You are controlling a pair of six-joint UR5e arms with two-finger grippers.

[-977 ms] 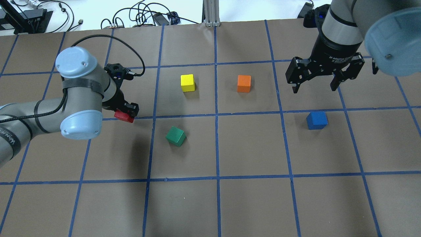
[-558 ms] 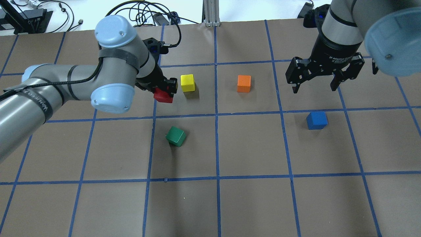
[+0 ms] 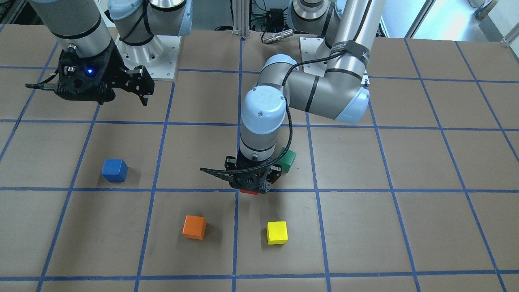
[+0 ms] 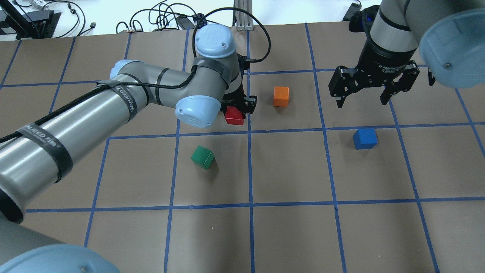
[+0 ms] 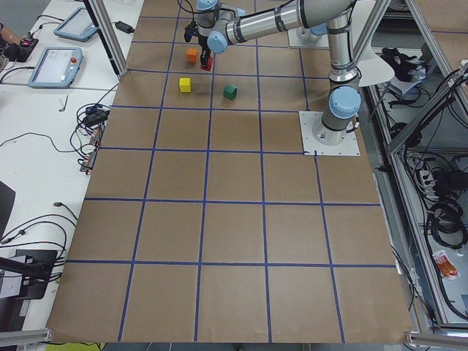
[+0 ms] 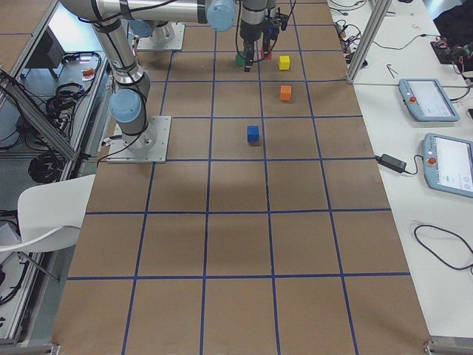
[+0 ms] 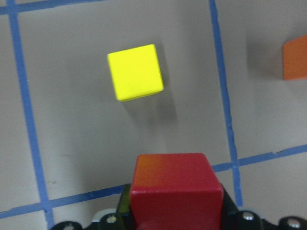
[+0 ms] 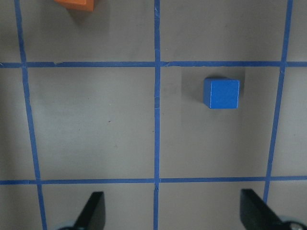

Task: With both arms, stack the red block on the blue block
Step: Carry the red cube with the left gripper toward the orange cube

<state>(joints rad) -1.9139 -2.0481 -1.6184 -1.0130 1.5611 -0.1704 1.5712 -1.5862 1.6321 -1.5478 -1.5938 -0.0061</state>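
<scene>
1. A brown matte paper sheet covers the table, ruled into squares by blue tape lines.
2. The silver-grey jointed left arm, with pale-blue rounded joint caps and a black braided cable, reaches across towards the table's middle.
3. A small green painted cube sits on the paper, turned slightly askew to the grid.
4. The black two-finger left gripper points downward, its fingers closed against opposite faces of the small matte red block. The block hangs near a crossing of two tape lines, well apart from the blue block. It seems to be clear of the paper, though no view shows the gap plainly.
5. A small yellow cube with crisp edges lies flat ahead of the held block in the left wrist view. The arm hides it from overhead.
6. A small orange cube rests square to the grid.
7. The small matte blue block stands alone on the paper in its own square.
8. The black right gripper hangs above the table near the blue block, its fingers spread wide and empty.
</scene>
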